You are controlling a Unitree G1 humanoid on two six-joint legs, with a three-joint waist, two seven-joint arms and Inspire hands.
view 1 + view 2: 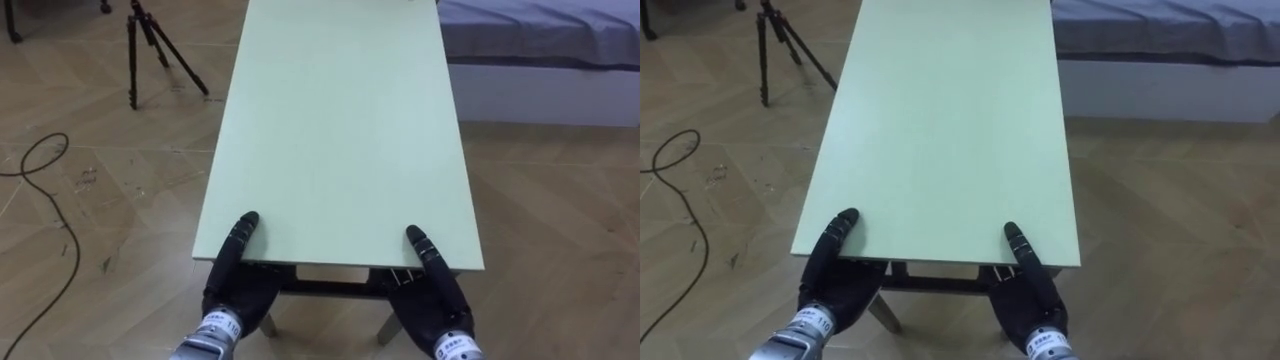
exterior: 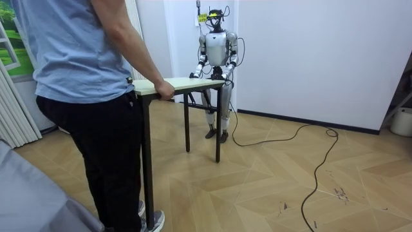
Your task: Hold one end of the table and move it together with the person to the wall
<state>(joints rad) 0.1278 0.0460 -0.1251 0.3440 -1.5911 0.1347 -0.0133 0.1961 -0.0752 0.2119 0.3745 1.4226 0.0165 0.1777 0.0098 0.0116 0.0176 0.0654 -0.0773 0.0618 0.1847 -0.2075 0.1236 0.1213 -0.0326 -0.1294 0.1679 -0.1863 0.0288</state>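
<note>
A long pale green table [image 1: 340,130] with dark legs stretches away from me. My left hand [image 1: 235,275] grips its near edge at the left corner, thumb on top and fingers underneath. My right hand [image 1: 435,290] grips the same edge at the right corner in the same way. In the room view I stand at one end of the table [image 2: 187,84]. A person in a blue shirt stands at the other end, one hand [image 2: 164,90] closed on that edge.
A black tripod [image 1: 150,45] stands on the wood floor left of the table. A bed [image 1: 545,50] with a grey cover lies to the far right. A dark cable [image 1: 40,160] loops over the floor at my left. A white wall rises behind me.
</note>
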